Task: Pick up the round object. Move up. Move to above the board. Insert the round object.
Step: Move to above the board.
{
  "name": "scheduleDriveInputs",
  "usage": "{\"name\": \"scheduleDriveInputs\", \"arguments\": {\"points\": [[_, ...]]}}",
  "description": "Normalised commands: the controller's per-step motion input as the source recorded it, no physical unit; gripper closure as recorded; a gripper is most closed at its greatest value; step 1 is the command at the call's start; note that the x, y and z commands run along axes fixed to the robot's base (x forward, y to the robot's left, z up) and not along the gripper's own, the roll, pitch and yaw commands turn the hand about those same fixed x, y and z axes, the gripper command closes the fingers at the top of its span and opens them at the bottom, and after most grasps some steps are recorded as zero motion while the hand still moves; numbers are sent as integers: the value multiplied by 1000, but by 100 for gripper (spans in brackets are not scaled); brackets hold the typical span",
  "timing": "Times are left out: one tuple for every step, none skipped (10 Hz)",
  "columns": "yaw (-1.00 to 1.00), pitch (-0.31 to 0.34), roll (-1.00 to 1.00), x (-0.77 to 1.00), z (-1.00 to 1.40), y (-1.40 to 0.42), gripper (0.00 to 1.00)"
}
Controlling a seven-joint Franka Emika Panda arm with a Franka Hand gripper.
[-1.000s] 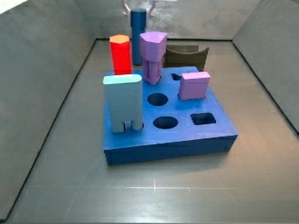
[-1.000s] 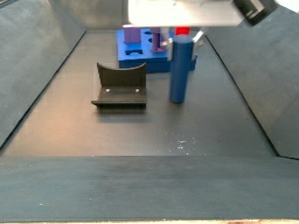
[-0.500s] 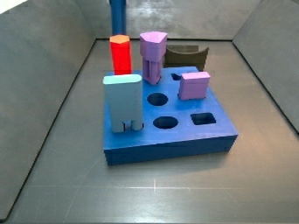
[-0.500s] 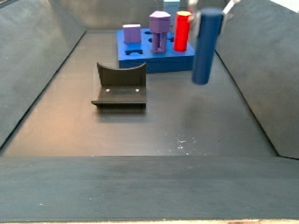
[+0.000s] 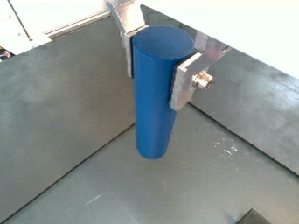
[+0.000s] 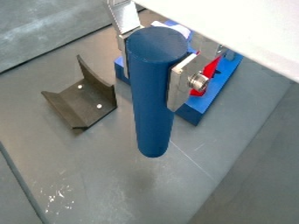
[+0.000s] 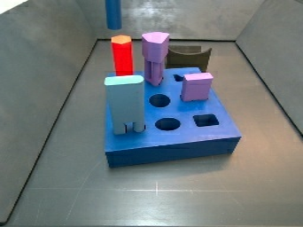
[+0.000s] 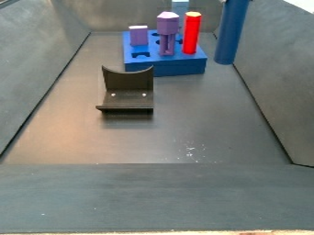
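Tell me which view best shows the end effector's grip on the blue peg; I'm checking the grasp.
Both wrist views: the end effector clamps the blue peg near its top, clear of the floor. Side views show only the peg, lifted; the end effector is out of frame.

The dark grey worktop [image 8: 185, 128] carries the board [image 7: 178, 133] and the fixture [image 8: 127, 90]. The gripper [image 6: 155, 54] hangs above the worktop; seen in a wrist view, the fixture [image 6: 79, 94] and the board [image 6: 208, 86] lie below it on opposite sides.
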Motion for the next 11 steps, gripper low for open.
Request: {"name": "scheduleDriveInputs", "arguments": {"points": [[-219, 59, 17, 363, 316, -1000, 100], [-122, 92, -5, 367, 323, -1000, 100], [-62, 95, -71, 381, 323, -1000, 100], [-33, 105, -36, 386, 319, -1000, 100], [-16, 116, -10, 390, 320, -1000, 100], [-5, 120, -25, 410, 322, -1000, 100], [0, 120, -19, 412, 321, -1000, 100], [5, 121, 12, 426, 325, -1000, 100], [7, 119, 4, 445, 325, -1000, 100], [6, 126, 12, 472, 328, -1000, 100], [8, 123, 20, 408, 272, -822, 100]]}}
